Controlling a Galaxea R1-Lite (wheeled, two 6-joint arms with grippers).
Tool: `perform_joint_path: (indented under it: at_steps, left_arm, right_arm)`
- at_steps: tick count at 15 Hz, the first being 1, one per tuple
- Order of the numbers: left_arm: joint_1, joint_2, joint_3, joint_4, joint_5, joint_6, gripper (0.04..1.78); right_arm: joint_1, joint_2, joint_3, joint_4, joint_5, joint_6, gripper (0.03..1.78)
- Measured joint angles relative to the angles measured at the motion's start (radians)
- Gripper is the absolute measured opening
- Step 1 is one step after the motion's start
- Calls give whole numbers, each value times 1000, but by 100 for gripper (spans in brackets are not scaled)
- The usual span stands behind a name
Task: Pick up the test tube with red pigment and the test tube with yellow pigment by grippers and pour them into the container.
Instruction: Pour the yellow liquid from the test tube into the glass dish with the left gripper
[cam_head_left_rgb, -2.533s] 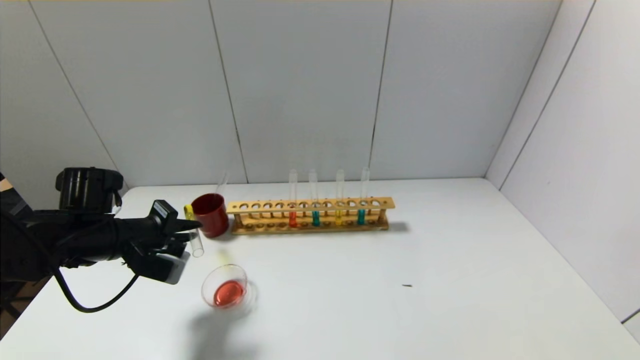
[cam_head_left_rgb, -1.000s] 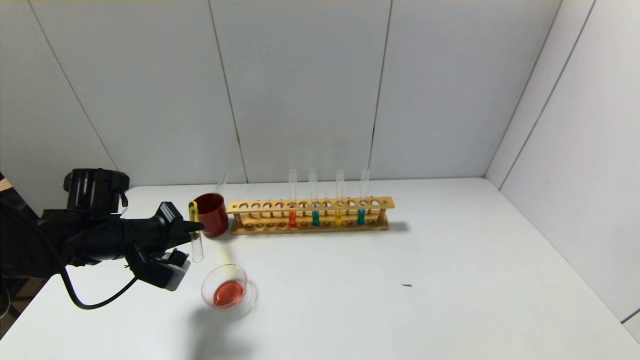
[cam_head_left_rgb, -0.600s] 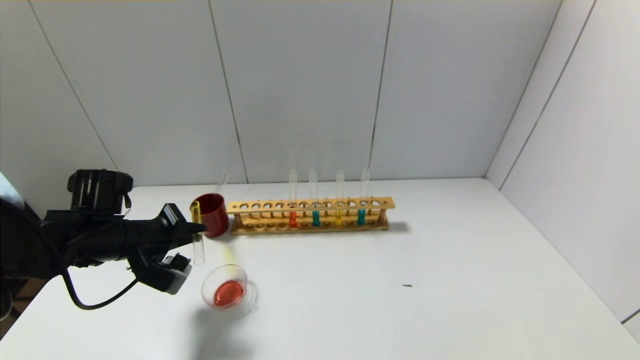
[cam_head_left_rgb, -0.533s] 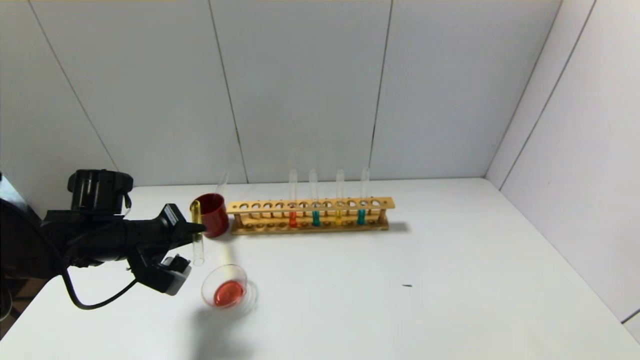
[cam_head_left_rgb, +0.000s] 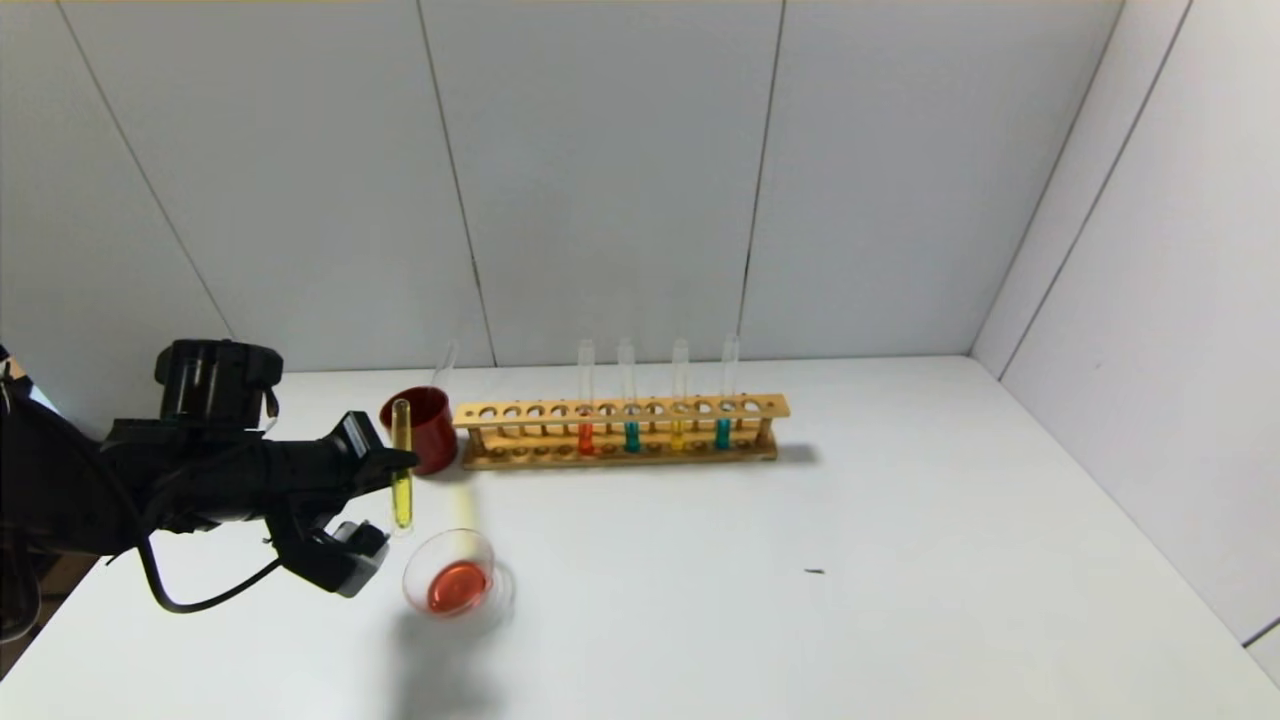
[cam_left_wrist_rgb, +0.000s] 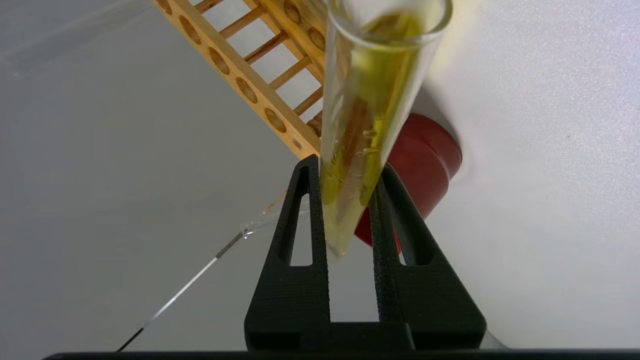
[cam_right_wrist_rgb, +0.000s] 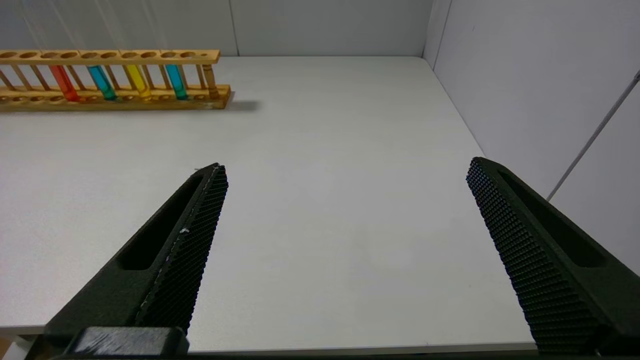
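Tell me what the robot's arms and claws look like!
The left claw is black, with two long pointed fingers that each have a slot cut through. Its arm is chunky and black, with a round black knob on top, a looping black cable and a small black and grey box part underneath. The right claw has two black fingers with bumpy, grid-patterned insides.

my head camera looks forward and down from above onto the white table (cam_head_left_rgb: 800, 560), wide enough to take in the back wall, the right wall and my left arm at the left edge. my left wrist camera sits just behind my left gripper (cam_left_wrist_rgb: 345, 175), very close, looking along its fingers past the yellow tube (cam_left_wrist_rgb: 365, 125) toward the wooden rack (cam_left_wrist_rgb: 240, 85) and the red cup (cam_left_wrist_rgb: 425, 155). my right wrist camera sits low over the table's near edge, looking across between my right gripper (cam_right_wrist_rgb: 345, 185) fingers. all three views share the rack.
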Motion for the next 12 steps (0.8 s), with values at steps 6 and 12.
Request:
perform_joint_path:
  at_steps: [6,12]
  left_arm:
    - [-10,1,-8,-1,10,40,30]
    - [-38,1,-18,-10,42,51,30]
  right_arm:
    - [0,0,0,0,0,-1,175]
    - [0,0,0,0,0,0,175]
